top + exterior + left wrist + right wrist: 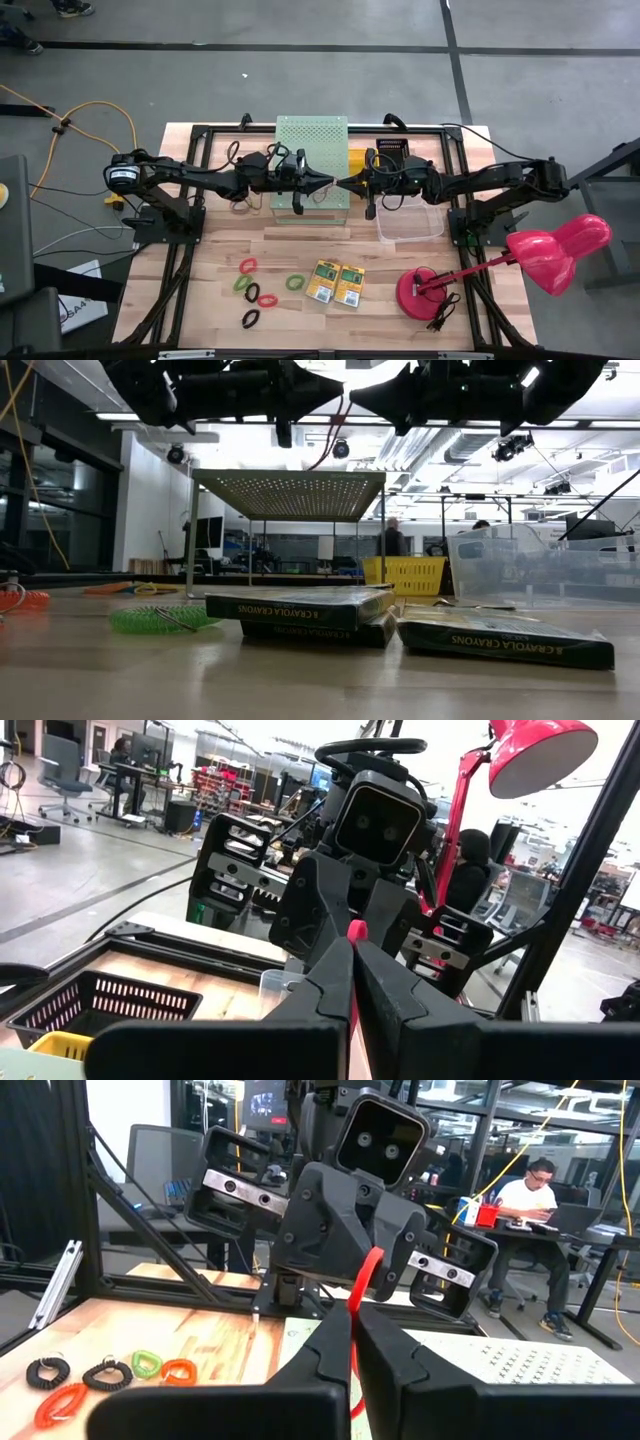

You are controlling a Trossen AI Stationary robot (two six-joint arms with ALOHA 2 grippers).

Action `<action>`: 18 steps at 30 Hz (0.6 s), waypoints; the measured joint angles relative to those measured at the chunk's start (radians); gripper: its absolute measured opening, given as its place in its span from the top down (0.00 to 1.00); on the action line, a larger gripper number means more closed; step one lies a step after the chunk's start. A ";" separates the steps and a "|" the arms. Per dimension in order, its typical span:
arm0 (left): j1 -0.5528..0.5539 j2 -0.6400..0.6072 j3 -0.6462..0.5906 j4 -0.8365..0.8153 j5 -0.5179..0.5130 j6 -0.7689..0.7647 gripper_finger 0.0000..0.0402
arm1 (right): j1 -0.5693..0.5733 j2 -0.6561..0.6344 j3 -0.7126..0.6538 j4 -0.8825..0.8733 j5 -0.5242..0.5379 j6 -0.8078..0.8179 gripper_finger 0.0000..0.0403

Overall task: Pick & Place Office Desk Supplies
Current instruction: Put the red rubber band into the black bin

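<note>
the wrist views show a red band (pixel 362 1295) pinched between both closed grippers, left gripper (pixel 328 183) meeting right gripper (pixel 345 184) above the perforated box (pixel 312 135); the overhead shows crayon boxes (pixel 335 283) on the table

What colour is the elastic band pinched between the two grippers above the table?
Red: the band is clearest in the right wrist view, held where both grippers meet.

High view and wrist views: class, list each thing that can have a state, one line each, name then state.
left pincer: shut on the red band
right pincer: shut on the same red band
red band: held in the air between both pincers
crayon boxes: lying flat, side by side on the table
other band loops: lying loose on the table
pink lamp: standing on its base
</note>
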 joint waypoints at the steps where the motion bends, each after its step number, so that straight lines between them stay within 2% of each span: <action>1: 0.000 0.000 0.000 0.000 0.000 0.000 1.00 | 0.000 0.000 0.000 0.000 0.000 0.000 0.99; 5: 0.001 0.000 0.000 0.000 0.037 0.000 0.98 | 0.000 0.000 0.000 0.000 0.000 0.000 0.99; 9: 0.009 0.000 0.000 0.006 0.089 0.000 0.90 | 0.000 0.000 0.000 0.001 0.000 0.005 0.99; 14: 0.013 0.000 0.000 0.008 0.088 0.000 0.79 | 0.001 0.000 0.000 0.007 -0.001 0.006 0.99; 18: 0.030 0.000 0.000 0.008 0.089 -0.008 0.75 | 0.002 -0.013 0.000 0.008 -0.024 0.013 0.99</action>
